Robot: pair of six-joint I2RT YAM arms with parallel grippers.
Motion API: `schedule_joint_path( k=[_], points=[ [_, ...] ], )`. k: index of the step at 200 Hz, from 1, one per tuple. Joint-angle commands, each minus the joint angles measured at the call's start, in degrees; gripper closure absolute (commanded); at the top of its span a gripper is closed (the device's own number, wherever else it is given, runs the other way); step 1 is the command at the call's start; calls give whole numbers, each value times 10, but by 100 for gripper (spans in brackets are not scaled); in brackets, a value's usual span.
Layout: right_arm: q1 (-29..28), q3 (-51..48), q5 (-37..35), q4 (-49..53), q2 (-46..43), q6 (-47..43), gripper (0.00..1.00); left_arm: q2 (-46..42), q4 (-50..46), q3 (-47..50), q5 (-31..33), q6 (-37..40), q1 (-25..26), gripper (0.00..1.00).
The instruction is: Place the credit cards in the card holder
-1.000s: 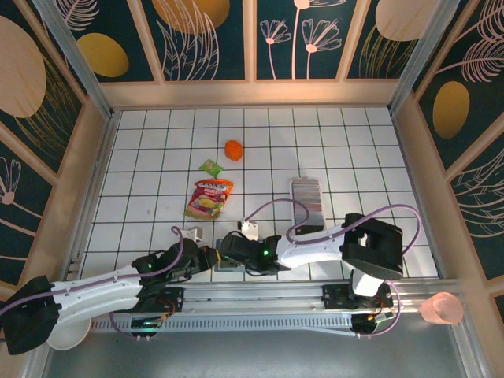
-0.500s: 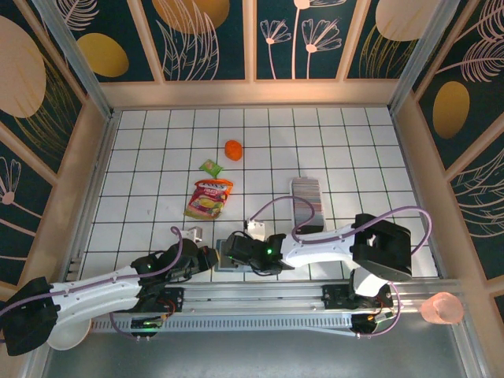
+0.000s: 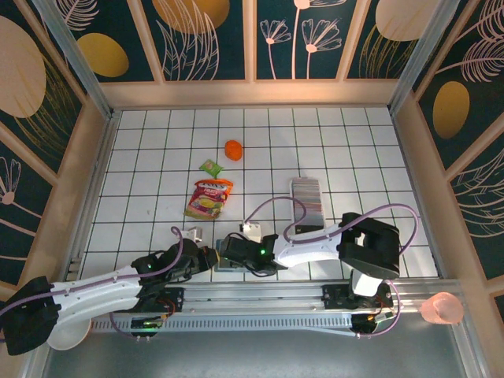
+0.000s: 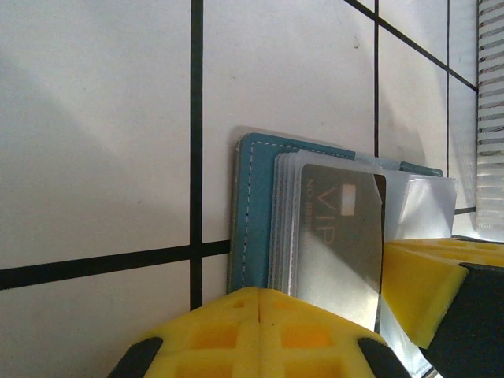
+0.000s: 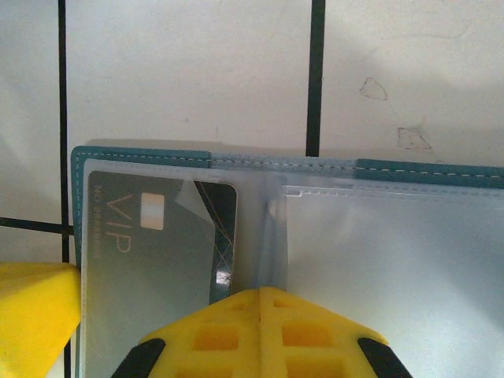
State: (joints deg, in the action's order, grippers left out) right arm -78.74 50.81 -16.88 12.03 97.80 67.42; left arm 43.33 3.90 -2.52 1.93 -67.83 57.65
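The card holder (image 3: 228,268) lies open and flat near the table's front edge, between my two grippers. Its teal edge (image 4: 256,213) and clear sleeves (image 5: 394,260) show close up. One grey credit card marked VIP (image 4: 339,236) (image 5: 150,252) sits inside a sleeve on the holder's left half. My left gripper (image 4: 260,293) (image 3: 209,258) is shut, its tip resting at the holder's outer edge. My right gripper (image 5: 260,293) (image 3: 230,249) is shut too, its tip at the fold between the sleeves. More credit cards (image 3: 307,198) stand in a dense row farther back.
The row of cards fills a long white tray (image 3: 293,189). A red-yellow snack pouch (image 3: 209,198), a green packet (image 3: 210,168) and an orange thing (image 3: 234,150) lie left of it. A small white camera (image 3: 194,233) sits on my left arm.
My right gripper has shut. Its arm shifted a little right, then back left over the holder. The left arm has stayed put.
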Motion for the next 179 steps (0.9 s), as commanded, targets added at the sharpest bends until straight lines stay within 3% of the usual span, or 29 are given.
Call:
schedule_joint_path(
  k=[1, 77, 179],
  points=[
    [-5, 24, -5, -22, 6, -19, 97, 0, 3, 8, -11, -12, 1, 99],
    [-23, -13, -35, 121, -96, 51, 67, -6, 3, 11, -7, -12, 0, 99],
    [-41, -58, -7, 102, -90, 106, 57, -6, 3, 11, -9, -15, 1, 98]
  ],
)
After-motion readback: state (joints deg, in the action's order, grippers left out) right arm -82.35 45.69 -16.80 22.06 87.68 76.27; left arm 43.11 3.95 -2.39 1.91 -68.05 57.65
